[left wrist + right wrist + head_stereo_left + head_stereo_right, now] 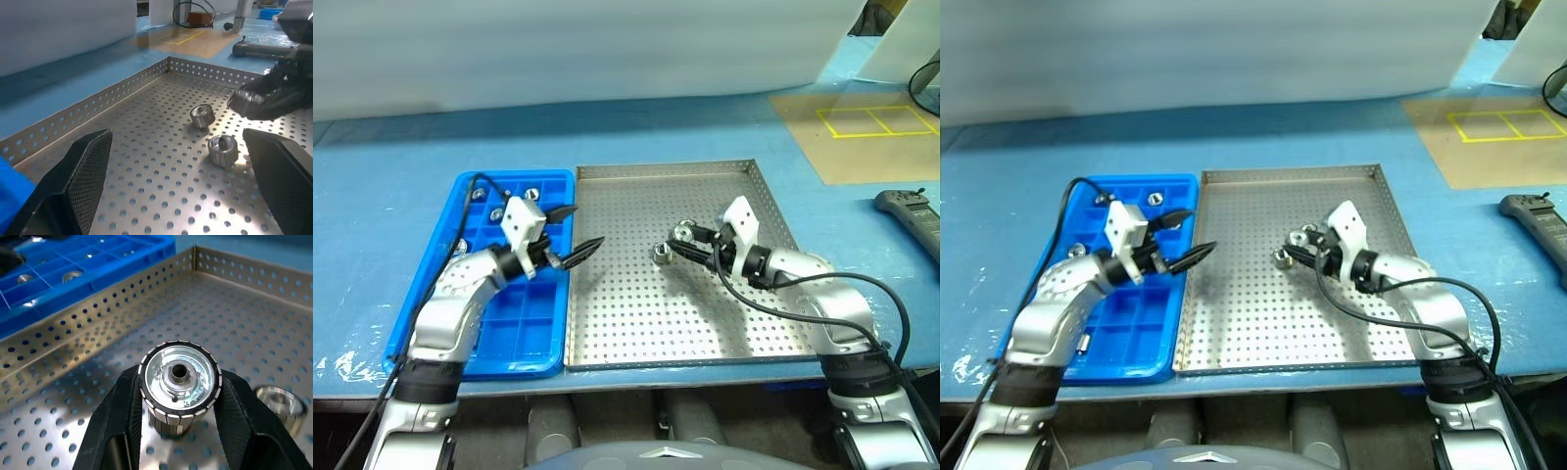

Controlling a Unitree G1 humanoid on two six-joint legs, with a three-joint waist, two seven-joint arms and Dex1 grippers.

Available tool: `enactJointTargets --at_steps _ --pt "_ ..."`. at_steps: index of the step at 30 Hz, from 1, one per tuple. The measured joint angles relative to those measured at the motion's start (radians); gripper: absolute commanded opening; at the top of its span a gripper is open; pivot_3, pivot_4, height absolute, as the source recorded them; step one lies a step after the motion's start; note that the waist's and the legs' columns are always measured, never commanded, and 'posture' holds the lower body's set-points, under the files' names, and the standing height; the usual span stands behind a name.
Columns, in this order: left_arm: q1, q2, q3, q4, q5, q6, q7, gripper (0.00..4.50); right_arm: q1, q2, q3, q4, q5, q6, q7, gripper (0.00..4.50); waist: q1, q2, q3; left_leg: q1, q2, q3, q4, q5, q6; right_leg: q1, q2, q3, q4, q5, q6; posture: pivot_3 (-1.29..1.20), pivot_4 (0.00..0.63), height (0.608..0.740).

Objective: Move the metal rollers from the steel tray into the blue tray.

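A: Holding one of the metal rollers (180, 382), the right gripper (674, 253) has its two black fingers pressed against the roller's ribbed sides, the end face with its central hole turned toward the wrist camera. We note it sits above the perforated floor of the steel tray (636, 323), in the tray's middle right part.

B: Agreed. We see the left gripper (576, 235) with its fingers spread wide and nothing between them. It hangs over the seam where the blue tray (524, 338) meets the steel tray's left rim, pointing right.

A: Remaining rollers in the steel tray: we log a second roller (202, 116) lying on the floor and a third roller (223, 150) next to it, both close to the right gripper. They do not touch each other.

B: The blue tray lies just left of the steel tray, edges touching or nearly so. We see silver rollers already seated (72, 276) in several of its far compartments; the near compartments look bare but for one roller.

A: Both trays rest on the blue table (391, 157).
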Motion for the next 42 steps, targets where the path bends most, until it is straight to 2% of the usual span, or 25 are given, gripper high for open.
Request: enactJointTargets --at_steps 6,15,23,28,42 --pt "0.147 0.038 0.066 -0.152 -0.034 0.018 0.036 4.50 -0.113 0.032 0.086 0.072 -0.004 -0.022 0.078 1.65 0.022 0.000 0.000 0.000 0.000 0.000 0.000 0.000 0.000 0.000 0.000 0.000 0.000 0.000 0.000 0.05 0.150 0.740" --pt "0.272 0.059 0.104 -0.322 -0.080 0.041 0.090 4.50 -0.214 0.101 0.166 0.222 -0.031 -0.108 0.167 1.65 0.040 0.000 0.000 0.000 0.000 0.000 -0.002 0.000 0.000 -0.001 -0.001 -0.001 0.000 0.000 0.000 0.17 0.150 0.740" --pt "0.402 0.066 0.143 -0.399 -0.081 0.061 0.168 4.50 -0.288 0.182 0.201 0.318 -0.053 -0.169 0.218 1.65 0.065 -0.001 0.001 -0.001 0.000 0.000 -0.003 0.000 0.000 -0.002 -0.001 -0.001 0.000 -0.001 -0.001 0.27 0.150 0.740" --pt "0.571 0.034 0.175 -0.449 -0.081 0.018 0.188 4.50 -0.331 0.247 0.222 0.365 -0.068 -0.197 0.242 1.65 0.078 -0.002 0.001 -0.001 0.001 0.000 -0.005 -0.001 0.001 -0.003 0.000 -0.002 -0.001 -0.001 -0.002 0.34 0.150 0.740" --pt "0.805 -0.054 0.189 -0.502 -0.022 -0.116 0.239 4.50 -0.388 0.351 0.322 0.442 -0.143 -0.250 0.295 1.65 0.140 -0.003 0.001 -0.002 0.001 -0.001 -0.007 -0.001 0.001 -0.003 0.000 -0.003 -0.001 -0.002 -0.001 0.47 0.150 0.740"
